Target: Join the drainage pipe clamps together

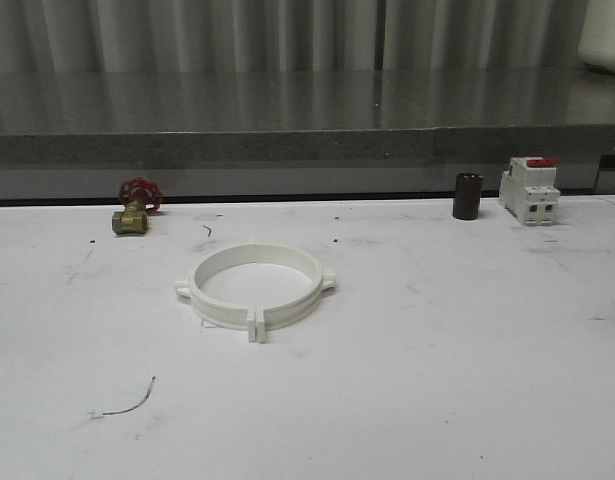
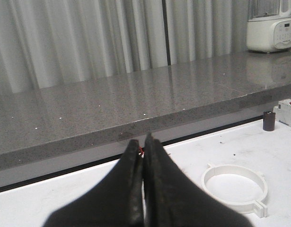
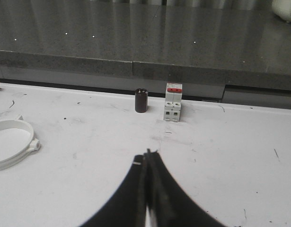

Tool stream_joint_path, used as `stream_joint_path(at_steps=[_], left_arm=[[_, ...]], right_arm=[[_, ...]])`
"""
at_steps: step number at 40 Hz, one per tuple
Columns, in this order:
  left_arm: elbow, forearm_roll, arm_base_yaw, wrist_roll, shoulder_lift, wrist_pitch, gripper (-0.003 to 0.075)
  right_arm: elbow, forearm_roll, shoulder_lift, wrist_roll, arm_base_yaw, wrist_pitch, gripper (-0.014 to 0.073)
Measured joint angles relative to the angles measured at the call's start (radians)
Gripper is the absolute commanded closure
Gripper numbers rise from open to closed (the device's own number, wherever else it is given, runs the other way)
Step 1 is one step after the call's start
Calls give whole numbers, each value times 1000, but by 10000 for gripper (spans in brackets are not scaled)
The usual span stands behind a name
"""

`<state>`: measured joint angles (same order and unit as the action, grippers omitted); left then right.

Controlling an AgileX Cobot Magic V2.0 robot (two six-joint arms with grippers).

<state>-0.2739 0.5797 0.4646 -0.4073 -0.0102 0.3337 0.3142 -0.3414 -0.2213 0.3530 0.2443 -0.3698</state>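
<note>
Nearest the front camera, bare white table [image 1: 407, 400] carries a thin dark scrap [image 1: 127, 402]. Mid-table, the 2 drainage pipe clamps [image 1: 255, 284] lie flat, joined into 1 ring with nothing inside. Brass valve [image 1: 134, 213], black cylinder [image 1: 467, 196] and circuit breaker [image 1: 529, 190] line the far edge. Left gripper [image 2: 144, 156] and right gripper [image 3: 147, 163] are both pressed closed, holding nothing, well apart from the ring.
</note>
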Motion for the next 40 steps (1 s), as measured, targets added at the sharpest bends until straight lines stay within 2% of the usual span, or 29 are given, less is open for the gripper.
stream_joint_path(at_steps=[6, 8, 13, 17, 23, 31, 40], left_arm=[[0, -28, 0, 40, 0, 0, 741], [0, -100, 0, 114, 0, 0, 741], [0, -407, 0, 430, 0, 2, 741], [6, -529, -2, 556, 0, 2, 741], [62, -590, -61, 596, 0, -26, 741], [193, -642, -243, 598, 1, -109, 741], [281, -648, -361, 598, 15, -156, 741]], right_arm=[[0, 0, 0, 0, 0, 0, 715], [0, 0, 0, 0, 0, 0, 715], [0, 0, 0, 0, 0, 0, 715], [0, 0, 0, 0, 0, 0, 715], [0, 0, 0, 0, 0, 0, 715], [0, 0, 0, 0, 0, 0, 715], [0, 0, 1, -2, 0, 1, 715]])
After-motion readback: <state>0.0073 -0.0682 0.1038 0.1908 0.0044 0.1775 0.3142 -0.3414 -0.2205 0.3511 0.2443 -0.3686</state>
